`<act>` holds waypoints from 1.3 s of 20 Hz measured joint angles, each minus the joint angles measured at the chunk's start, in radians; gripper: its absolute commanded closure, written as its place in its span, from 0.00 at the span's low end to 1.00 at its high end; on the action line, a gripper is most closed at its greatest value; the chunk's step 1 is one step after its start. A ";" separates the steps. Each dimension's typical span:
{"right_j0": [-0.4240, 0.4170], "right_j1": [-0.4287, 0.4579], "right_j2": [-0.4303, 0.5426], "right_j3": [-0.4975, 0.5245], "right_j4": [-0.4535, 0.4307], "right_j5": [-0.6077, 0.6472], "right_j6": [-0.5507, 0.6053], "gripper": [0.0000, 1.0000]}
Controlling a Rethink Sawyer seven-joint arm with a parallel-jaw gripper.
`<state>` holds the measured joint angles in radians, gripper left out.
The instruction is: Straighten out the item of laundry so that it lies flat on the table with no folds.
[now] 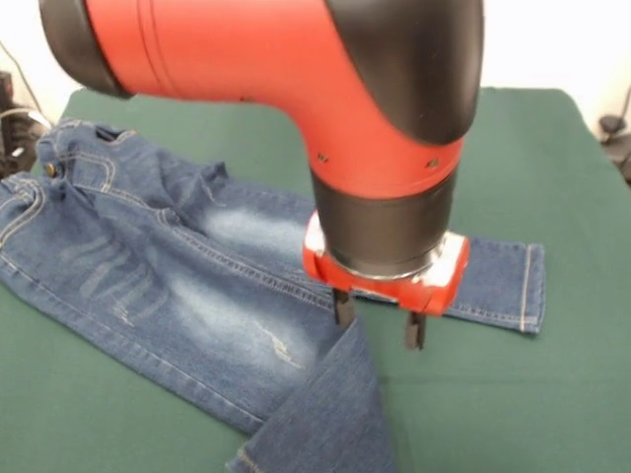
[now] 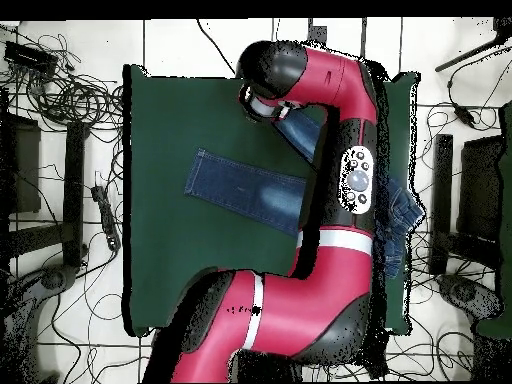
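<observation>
Jaws are hanging spread on the gripper, two dark fingers pointing down with clear daylight between them and nothing pinched — one finger is sitting right at the edge of the denim, the other is over bare green cloth beside it. That placement is looking deliberate: the gap is straddling the edge of a trouser leg, which reads as lining up to nip the fabric there.

And the jeans are sprawling across the tabletop, waistband and button bunched toward the front view's left edge. One leg is running straight out to the right, its hemmed cuff lying flat. The other leg is turning down toward the near edge of the picture and passing out of frame there, with what looks like a fold where it turns. That's the trouble spot, I'd say, and it's exactly where the gripper is hovering.

Looking from overhead, the red arm is arching over the middle of the garment, hiding much of it; one leg is showing flat to its left, the waist end is poking out on the other side.

Wrinkles are rumpling the seat area too, so in my judgement plenty of flattening is remaining. Cables and stands are crowding the floor around the tabletop.
</observation>
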<state>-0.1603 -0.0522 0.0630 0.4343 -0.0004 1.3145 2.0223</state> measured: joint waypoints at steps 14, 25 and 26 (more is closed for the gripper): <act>-0.001 -0.022 0.000 0.041 0.013 0.000 0.018 0.00; -0.003 -0.022 0.000 0.061 0.064 -0.017 0.018 0.00; -0.003 -0.022 0.000 0.061 0.066 -0.017 0.018 0.00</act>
<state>-0.1631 -0.0741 0.0630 0.4951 0.0659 1.2975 2.0402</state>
